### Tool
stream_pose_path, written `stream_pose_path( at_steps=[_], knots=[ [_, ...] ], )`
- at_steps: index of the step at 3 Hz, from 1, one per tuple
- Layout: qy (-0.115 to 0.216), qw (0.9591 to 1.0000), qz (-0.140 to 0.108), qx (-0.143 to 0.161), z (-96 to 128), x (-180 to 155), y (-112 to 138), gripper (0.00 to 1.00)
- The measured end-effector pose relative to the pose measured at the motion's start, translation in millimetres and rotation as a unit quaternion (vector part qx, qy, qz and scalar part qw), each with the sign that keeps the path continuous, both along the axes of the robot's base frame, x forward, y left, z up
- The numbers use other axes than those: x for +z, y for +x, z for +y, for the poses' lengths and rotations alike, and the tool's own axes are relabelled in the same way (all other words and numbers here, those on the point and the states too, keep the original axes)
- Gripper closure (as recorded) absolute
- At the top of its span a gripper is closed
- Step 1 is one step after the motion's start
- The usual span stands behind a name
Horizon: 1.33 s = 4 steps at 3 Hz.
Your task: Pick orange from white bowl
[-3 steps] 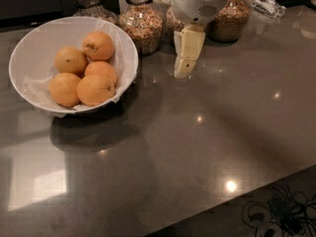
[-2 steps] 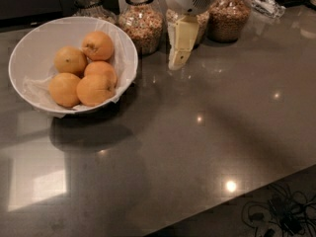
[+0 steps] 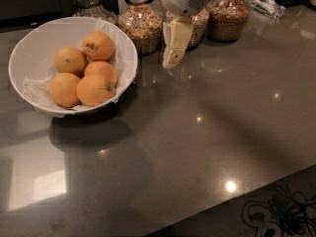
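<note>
pale yellow two-finger gripper (image 3: 172, 60) hangs just right of the wide, round white bowl lined with crinkled paper (image 3: 32, 42), low over the glossy grey countertop (image 3: 207, 132) and in front of the glass jars of grains (image 3: 142, 22). we see nothing held in it, and we cannot tell how far open it is.

target: the round orange with the brownish stem scar (image 3: 98, 45), at the back of the bowl, touching the cleaner-skinned oranges (image 3: 95, 90).

risks, as we judge them:
- a sideways approach clips the rim and shoves the bowl.
- an off-centre descent closes on a neighbour or squeezes the fruit out.
- the paper snags.
- a swing knocks a jar.
</note>
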<state>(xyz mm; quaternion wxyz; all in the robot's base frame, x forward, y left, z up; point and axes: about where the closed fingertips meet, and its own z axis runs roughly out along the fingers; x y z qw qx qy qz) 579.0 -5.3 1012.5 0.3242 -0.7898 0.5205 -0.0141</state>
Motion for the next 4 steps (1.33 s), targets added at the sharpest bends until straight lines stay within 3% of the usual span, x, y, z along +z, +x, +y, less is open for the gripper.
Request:
stream_pose_path(
  at_steps=[2,3,4],
  knots=[
    [0.061,0.9958,0.031,0.061,45,-31,48,0.00],
    [0.082,0.9910,0.046,0.096,68,-48,68,0.00],
    [0.088,0.9856,0.046,0.137,96,-48,83,0.00]
  ],
)
